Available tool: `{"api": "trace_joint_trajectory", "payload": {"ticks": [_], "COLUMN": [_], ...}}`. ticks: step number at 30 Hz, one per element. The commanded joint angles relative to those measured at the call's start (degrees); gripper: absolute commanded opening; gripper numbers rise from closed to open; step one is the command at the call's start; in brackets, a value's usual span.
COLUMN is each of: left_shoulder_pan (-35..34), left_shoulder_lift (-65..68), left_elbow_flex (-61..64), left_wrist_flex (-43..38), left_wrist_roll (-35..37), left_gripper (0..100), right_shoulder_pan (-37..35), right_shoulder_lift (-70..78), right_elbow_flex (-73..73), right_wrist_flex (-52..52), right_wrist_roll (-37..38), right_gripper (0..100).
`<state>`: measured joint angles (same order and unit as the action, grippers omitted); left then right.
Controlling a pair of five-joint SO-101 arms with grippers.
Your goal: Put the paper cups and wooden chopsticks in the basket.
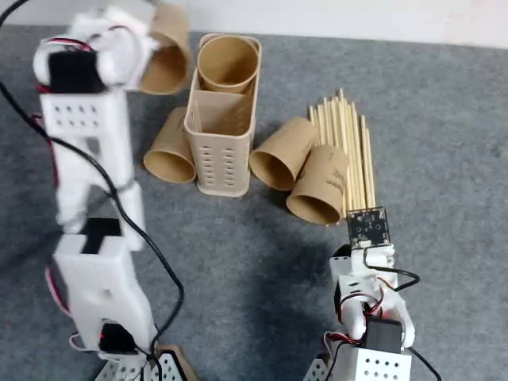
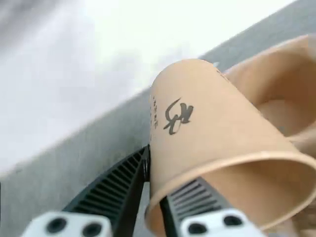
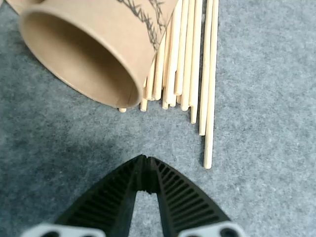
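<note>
At the upper left of the high view, the left end effector (image 2: 157, 173) is clamped on a held cup (image 1: 167, 49). The left wrist view shows one finger inside the mouth and the other outside on the wall. The held cup hangs tilted above the desk (image 1: 238, 262), just left of the upper end of the basket (image 1: 221, 139). The basket stands at upper centre with a seated cup (image 1: 228, 62) already in its upper compartment. The lower compartment looks unfilled.

The step in hand appears to be getting the held cup into the basket. To do it well, I judge the arm should carry it rightward until it sits squarely over an opening and turn it base-down. It should let go only once the base is inside the rim. A pinch on a single wall lets a cup swing, and a tilted one could catch the rim or nudge the light basket. Nesting it into the seated cup would leave room for the sticks.

A side-lying cup (image 1: 169, 148) rests against the basket's left. Two more cups (image 1: 284, 152) lie to its right, the lower one partly on the wooden chopsticks (image 1: 349, 139). At the bottom of the right wrist view the right end effector (image 3: 146, 174) has its jaws together, empty, just short of the chopstick ends.
</note>
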<state>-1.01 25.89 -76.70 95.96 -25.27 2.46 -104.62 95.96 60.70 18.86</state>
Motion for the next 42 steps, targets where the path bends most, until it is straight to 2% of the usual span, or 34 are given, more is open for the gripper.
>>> {"api": "trace_joint_trajectory", "payload": {"ticks": [1, 7, 16, 19, 24, 27, 31, 37, 42], "left_shoulder_pan": [7.4, 9.3, 10.2, 10.7, 9.5, 9.0, 8.0, 7.1, 5.7], "left_shoulder_lift": [-1.0, -0.4, -0.3, -0.3, -0.7, -0.4, -0.2, 3.0, 7.5], "left_elbow_flex": [-11.5, -4.4, 6.5, 8.5, 8.3, 6.5, 6.5, 8.4, 8.0], "left_wrist_flex": [5.5, 5.2, -3.8, -4.1, -4.0, -5.0, -9.8, -22.3, -26.2], "left_wrist_roll": [1.8, 7.6, 7.8, 7.9, 11.1, 11.1, 11.1, 10.8, 11.2], "left_gripper": [0, 0, 0, 1, 13, 16, 16, 16, 16], "right_shoulder_pan": [-0.4, -0.4, -0.4, -0.4, -0.4, -0.4, -0.4, -0.4, -0.4], "right_shoulder_lift": [-0.5, -0.5, -0.5, -0.5, -0.5, -0.5, -0.5, -0.5, -0.5], "right_elbow_flex": [5.1, 5.1, 5.1, 5.1, 5.1, 5.1, 5.1, 5.1, 5.1], "right_wrist_flex": [-0.7, -0.7, -0.7, -0.7, -0.7, -0.7, -0.7, -0.7, -0.7], "right_wrist_roll": [0.5, 0.5, 0.5, 0.5, 0.5, 0.5, 0.5, 0.5, 0.5], "right_gripper": [1.0, 1.0, 1.0, 1.0, 1.0, 1.0, 1.0, 1.0, 1.0]}}
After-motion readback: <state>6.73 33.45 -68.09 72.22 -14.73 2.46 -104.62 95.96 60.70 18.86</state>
